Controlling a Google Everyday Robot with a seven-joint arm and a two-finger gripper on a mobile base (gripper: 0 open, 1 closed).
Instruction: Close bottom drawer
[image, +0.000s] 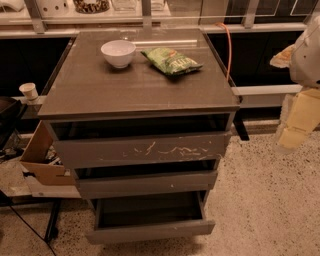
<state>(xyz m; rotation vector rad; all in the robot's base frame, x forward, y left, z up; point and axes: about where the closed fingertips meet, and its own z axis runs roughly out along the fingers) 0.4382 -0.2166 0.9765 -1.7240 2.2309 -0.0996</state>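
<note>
grey laminate is seen on the cabinet (227, 131), which is viewed from above and in front. the bottom drawer (150, 229) is found at its foot, just above the speckled floor (270, 200), and is drawn out further than the other two, so that its dark inside is exposed. its long axis is laid from left to right across the view, parallel to the cabinet front. its front panel is turned toward the camera.

three drawers are counted. the top drawer (142, 150), scratched with pale marks, and the middle drawer (147, 183) are each left slightly ajar. on the worktop (125, 87) one white bowl (118, 52) and one green crisp bag (171, 60) are set near each other but apart, toward the back. one paper cup (28, 90) and one cardboard box (40, 157) are seen to the left of the cabinet, and one orange cable (229, 50) is run down at the back right corner.

the tool (299, 117) is seen at the right edge, well apart from the cabinet and about level with the upper drawers. none of the drawers is touched by it, and it is spread fully open.
</note>
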